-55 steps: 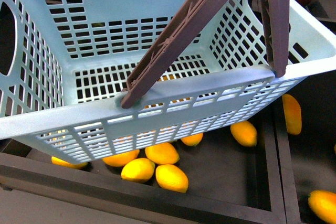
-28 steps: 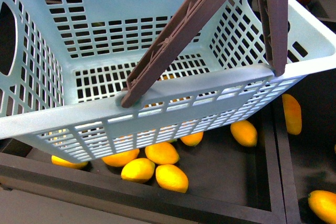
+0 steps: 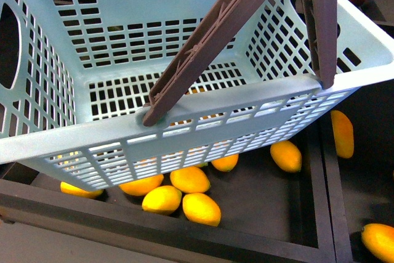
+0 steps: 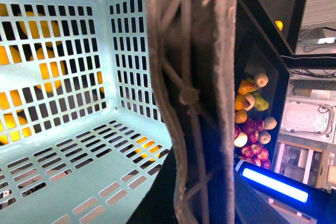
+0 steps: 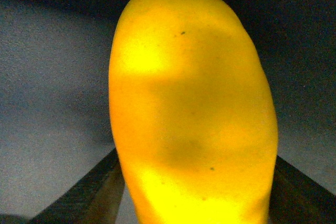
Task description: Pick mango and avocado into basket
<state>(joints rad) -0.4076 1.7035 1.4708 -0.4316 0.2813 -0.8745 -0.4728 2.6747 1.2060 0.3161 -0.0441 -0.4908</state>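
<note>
Two raised handles (image 3: pixel 203 47) cross above the basket's (image 3: pixel 246 100) open top.

I find no word, number, brand or sign that I can read in any of my views. The basket (image 3: pixel 184 100) is plain plastic with no print on it. The skin of the mango (image 5: pixel 194 108) carries no sticker. The light bar (image 4: pixel 274 184) past the basket glows with no characters that I can make out.

A dark, compartmented tray (image 3: pixel 271 207) carries loose yellow mangoes (image 3: pixel 201 209): a cluster lies left of its raised divider (image 3: pixel 327 214), two more right of it.
</note>
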